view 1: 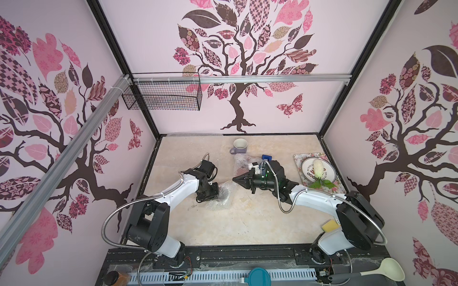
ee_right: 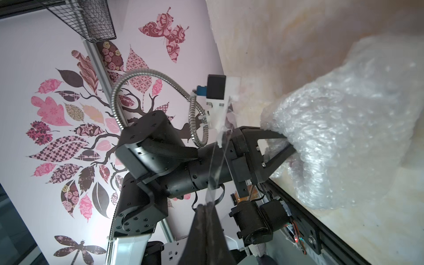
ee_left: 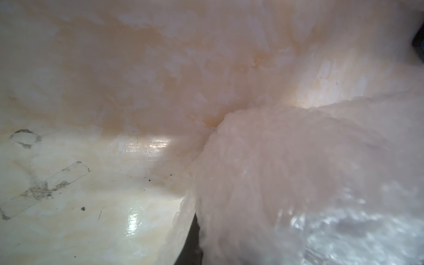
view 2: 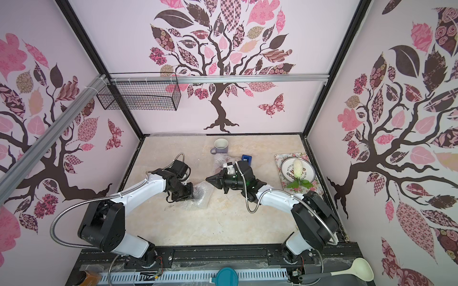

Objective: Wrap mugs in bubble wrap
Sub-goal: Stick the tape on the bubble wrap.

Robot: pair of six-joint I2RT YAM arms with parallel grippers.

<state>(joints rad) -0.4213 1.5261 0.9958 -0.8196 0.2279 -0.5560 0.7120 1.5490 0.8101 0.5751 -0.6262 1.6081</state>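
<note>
A crumpled bundle of bubble wrap (view 1: 221,198) (view 2: 198,198) lies mid-table. My left gripper (view 1: 218,194) (view 2: 193,194) reaches into it and is shut on the wrap. In the right wrist view its two black fingers (ee_right: 275,146) disappear into the bundle (ee_right: 344,128). In the left wrist view the wrap (ee_left: 298,183) fills the lower right of the frame beside one dark finger (ee_left: 192,241). What is inside is hidden. My right gripper (view 1: 234,179) (view 2: 207,178) (ee_right: 206,206) hovers just right of the bundle, shut on a clear tape strip (ee_right: 215,174). The lavender mug (view 1: 239,146) (view 2: 219,146) stands upright at the back.
A second wrapped bundle (view 1: 241,164) lies behind the right gripper, next to the blue tape dispenser (view 1: 267,157). A plate on a floral tray (view 1: 304,158) sits at the right. A yellow sponge (view 1: 329,225) lies by the right arm's base. A wire basket (view 1: 163,94) hangs on the back wall.
</note>
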